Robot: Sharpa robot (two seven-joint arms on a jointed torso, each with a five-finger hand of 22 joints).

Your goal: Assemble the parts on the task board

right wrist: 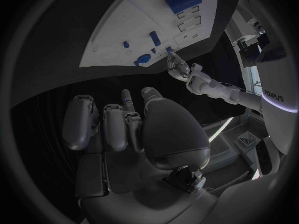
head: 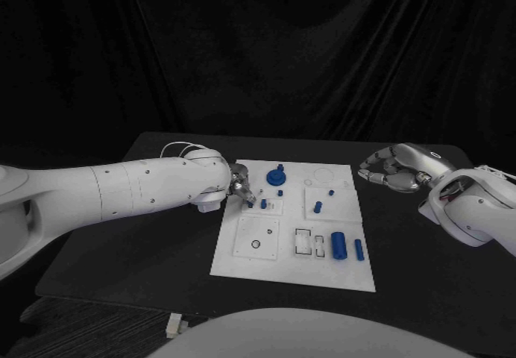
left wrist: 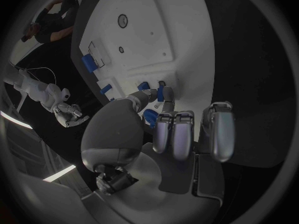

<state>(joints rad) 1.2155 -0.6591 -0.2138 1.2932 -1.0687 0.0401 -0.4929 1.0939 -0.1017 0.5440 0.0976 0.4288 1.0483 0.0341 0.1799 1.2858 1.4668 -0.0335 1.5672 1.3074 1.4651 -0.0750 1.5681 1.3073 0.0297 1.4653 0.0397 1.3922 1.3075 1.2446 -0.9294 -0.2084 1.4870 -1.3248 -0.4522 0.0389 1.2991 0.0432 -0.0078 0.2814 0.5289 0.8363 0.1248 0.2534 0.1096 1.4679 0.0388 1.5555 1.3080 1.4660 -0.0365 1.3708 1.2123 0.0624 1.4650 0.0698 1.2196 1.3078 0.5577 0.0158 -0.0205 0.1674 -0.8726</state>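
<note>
Head view, board: white task board flat at centre of the black desk, long side running away from the robot.
Parts on board: round blue part near the upper middle; small blue pegs just below it; two blue cylinders lying side by side at lower right, beside white rectangular slots.
Left hand: left hand at the board's upper left edge, fingers pinching a small blue part right over the board surface; other fingers curled back, clear of it. Whether the part touches the board, cannot tell.
Right hand: right hand off the board's upper right corner, above the desk, well apart from the parts; fingers curled inward, grasping nothing.
Right wrist view: left hand visible at the board edge.
</note>
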